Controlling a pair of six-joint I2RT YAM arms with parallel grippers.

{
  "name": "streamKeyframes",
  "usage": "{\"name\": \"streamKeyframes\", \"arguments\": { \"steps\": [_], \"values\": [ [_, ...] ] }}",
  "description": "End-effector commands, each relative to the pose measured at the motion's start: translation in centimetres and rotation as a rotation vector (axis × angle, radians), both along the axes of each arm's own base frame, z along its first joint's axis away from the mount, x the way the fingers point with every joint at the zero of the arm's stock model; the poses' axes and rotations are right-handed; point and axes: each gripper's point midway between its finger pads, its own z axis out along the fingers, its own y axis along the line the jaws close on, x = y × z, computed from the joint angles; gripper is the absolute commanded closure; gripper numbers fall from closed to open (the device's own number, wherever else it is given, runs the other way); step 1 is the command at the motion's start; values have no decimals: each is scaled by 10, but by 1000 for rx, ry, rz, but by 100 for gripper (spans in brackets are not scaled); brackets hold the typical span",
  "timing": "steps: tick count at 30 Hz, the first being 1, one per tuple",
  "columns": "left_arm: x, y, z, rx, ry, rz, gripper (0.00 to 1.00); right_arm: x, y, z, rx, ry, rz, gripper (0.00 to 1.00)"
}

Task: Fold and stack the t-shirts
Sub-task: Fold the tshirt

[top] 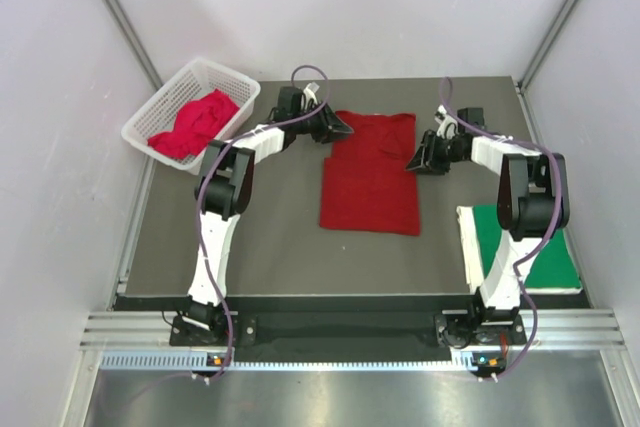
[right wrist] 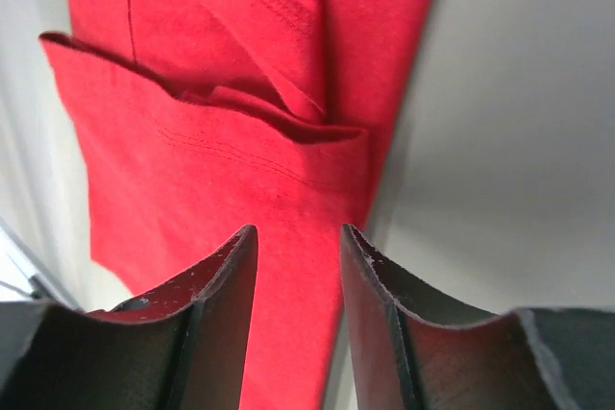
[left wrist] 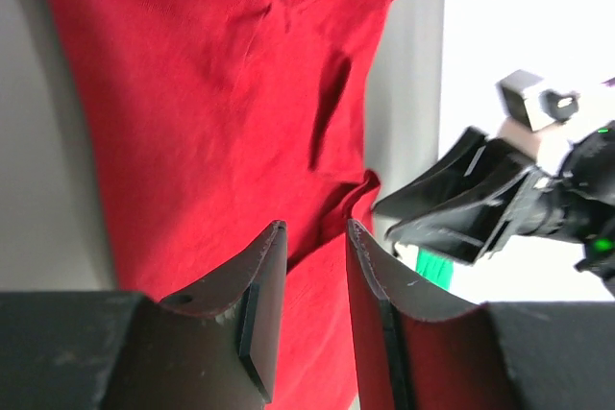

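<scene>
Red t-shirt (top: pixel 370 182) flat mid-table, toward far edge, sleeve folded inward: fold step in hand. Left gripper (top: pixel 345 129) at far-left corner of shirt, right gripper (top: pixel 412 164) at its right side; jaws of both apart, empty. Next move likely needs both corners of the folded-up hem pinched, then drawn toward near edge. Green t-shirt (top: pixel 535 252) folded, near-right corner.

Your white lattice basket (top: pixel 160 97) sits at the far left corner of the dark grey table (top: pixel 270 257). White walls (top: pixel 350 7) enclose the table, and a metal rail (top: pixel 340 325) runs along its near edge.
</scene>
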Motion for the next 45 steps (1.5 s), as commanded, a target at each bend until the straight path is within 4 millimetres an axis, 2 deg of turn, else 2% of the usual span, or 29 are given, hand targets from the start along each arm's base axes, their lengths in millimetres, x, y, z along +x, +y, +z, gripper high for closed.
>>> {"name": "streamKeyframes", "arguments": {
  "steps": [1,7,11,16,19,27,36,38,39,42,45],
  "values": [
    [15,-7,13,-63,-66,-3,64,19,10,19,59,-100,76,60],
    [14,-5,-16,-35,-12,9,64,22,8,9,40,-87,85,57],
    [10,-1,-33,7,7,9,64,22,4,14,12,-108,98,60],
    [6,4,-54,52,48,9,64,19,-9,19,-97,-119,138,57],
    [4,6,-63,76,60,11,64,17,-12,14,-116,-97,151,57],
    [1,7,-67,77,74,12,64,23,-11,3,-119,-100,192,54],
    [-2,9,-75,89,101,19,64,23,-2,-12,-59,-79,208,58],
    [-3,9,-78,91,110,20,65,21,0,-15,-41,-74,211,62],
    [-3,10,-81,97,113,23,65,22,0,-15,-38,-76,210,75],
    [-3,15,-90,131,140,42,65,19,-1,-14,-44,-75,205,100],
    [-7,20,-105,164,203,54,65,18,-8,-11,-94,-91,174,100]
  ]
}}
